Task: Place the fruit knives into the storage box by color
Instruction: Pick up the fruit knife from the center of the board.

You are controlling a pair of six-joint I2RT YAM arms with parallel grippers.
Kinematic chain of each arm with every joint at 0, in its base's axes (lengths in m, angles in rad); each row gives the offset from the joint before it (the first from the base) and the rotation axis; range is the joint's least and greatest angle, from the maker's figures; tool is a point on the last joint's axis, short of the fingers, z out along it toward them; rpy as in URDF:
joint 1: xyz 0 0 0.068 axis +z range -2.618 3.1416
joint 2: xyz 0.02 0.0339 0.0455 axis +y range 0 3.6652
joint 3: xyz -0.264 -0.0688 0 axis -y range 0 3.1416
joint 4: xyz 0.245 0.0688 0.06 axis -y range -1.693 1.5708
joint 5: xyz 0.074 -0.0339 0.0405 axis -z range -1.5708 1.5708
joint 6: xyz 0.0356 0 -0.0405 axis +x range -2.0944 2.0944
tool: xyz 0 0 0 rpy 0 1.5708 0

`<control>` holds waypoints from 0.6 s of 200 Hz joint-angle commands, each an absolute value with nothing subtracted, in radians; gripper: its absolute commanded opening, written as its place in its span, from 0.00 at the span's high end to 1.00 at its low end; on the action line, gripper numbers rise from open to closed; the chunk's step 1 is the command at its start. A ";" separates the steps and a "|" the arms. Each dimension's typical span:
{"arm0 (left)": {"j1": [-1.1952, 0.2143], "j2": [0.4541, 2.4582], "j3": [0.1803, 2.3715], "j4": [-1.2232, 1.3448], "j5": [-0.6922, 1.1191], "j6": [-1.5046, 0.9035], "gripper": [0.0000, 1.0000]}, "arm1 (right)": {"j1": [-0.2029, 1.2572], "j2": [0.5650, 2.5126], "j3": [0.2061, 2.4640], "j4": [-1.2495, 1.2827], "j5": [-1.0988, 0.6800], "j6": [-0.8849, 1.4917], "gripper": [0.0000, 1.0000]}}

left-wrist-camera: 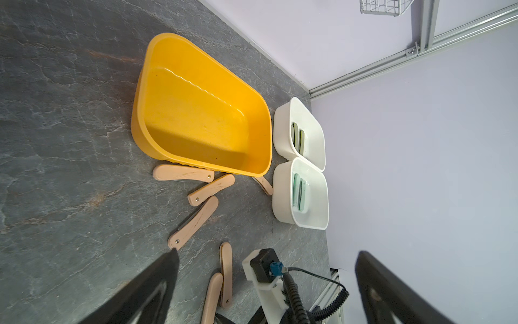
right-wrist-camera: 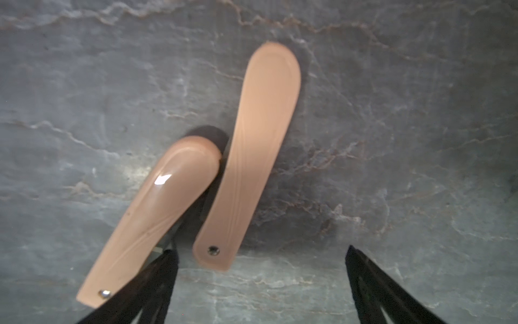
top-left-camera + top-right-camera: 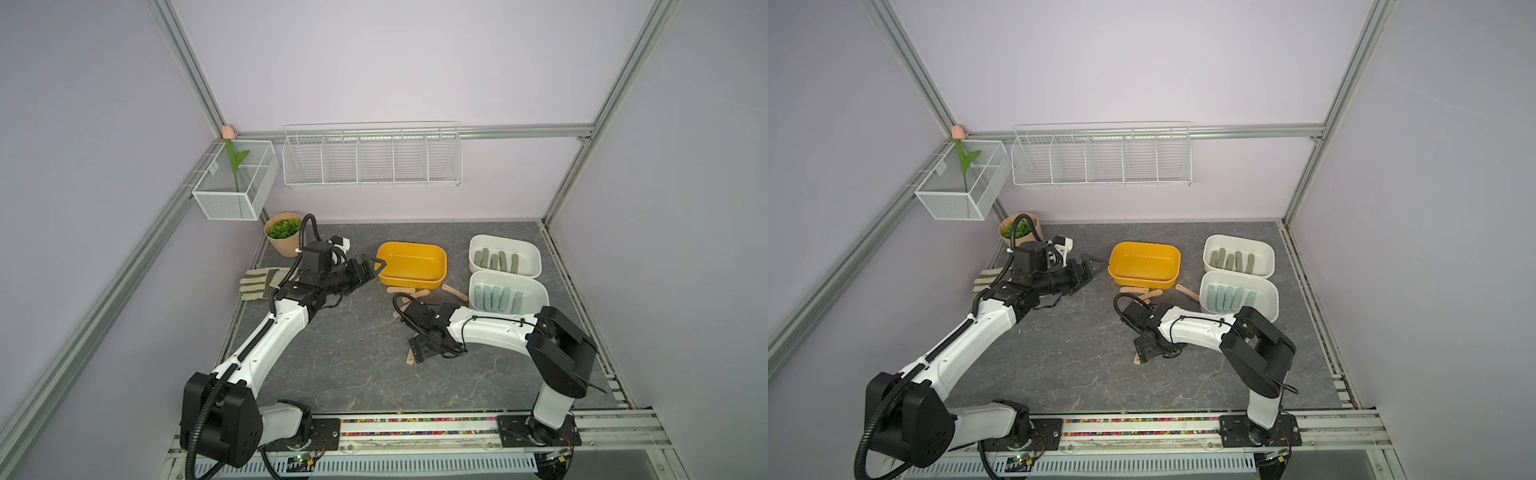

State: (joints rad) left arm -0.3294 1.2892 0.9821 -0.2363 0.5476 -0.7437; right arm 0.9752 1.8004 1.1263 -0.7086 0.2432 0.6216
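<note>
Several peach-pink fruit knives lie loose on the table in front of an empty yellow storage box. One white storage box holds olive knives, and the one next to it holds mint knives. My right gripper points down, open, just short of two peach knives that touch each other. One black finger overlaps the lower knife. In a top view the right gripper sits mid-table. My left gripper hangs open and empty by the yellow box's left end.
A beige-and-olive glove lies at the left, behind my left arm. A potted plant stands in the back left corner. A wire rack and a mesh basket with a tulip hang on the walls.
</note>
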 commanded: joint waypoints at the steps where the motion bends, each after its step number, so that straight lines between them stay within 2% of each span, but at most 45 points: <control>1: -0.333 1.284 0.969 -0.218 0.546 -0.750 0.01 | 0.951 1.825 1.144 -0.706 0.251 0.637 0.02; 21: -0.333 1.285 0.969 -0.218 0.548 -0.749 0.01 | 0.920 1.826 1.140 -0.696 0.250 0.639 0.00; 120: -0.334 1.296 0.963 -0.203 0.550 -0.756 0.01 | 0.839 1.850 1.155 -0.649 0.196 0.575 0.05</control>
State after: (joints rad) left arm -0.3294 1.2896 0.9802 -0.2314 0.5480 -0.7483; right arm 0.8455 1.8130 1.1320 -0.6659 0.2260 0.6067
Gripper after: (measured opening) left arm 0.994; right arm 0.951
